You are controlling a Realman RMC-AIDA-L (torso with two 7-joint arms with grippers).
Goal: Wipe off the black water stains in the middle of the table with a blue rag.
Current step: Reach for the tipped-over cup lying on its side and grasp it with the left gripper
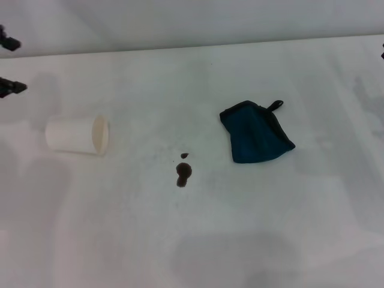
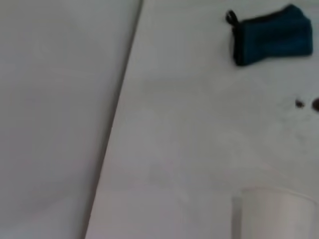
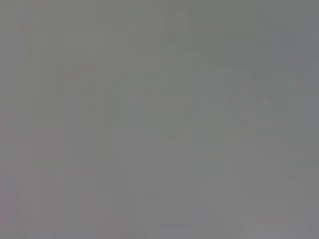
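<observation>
On the table (image 1: pixel 288 228), the blue rag (image 1: pixel 257 133) lies right of the black water stains (image 1: pixel 183 173), a tipped paper cup (image 1: pixel 78 134) to their left.

Wide matte white desk (image 1: pixel 252 240) under soft, even light, its far edge running across at twelve o'clock against a plain pale grey wall (image 1: pixel 180 21), with faint grey shadows toward six o'clock.

Open table (image 1: pixel 288 210) around the black water stains (image 1: pixel 183 173); tipped white cup (image 1: pixel 78 134) well to their left.
</observation>
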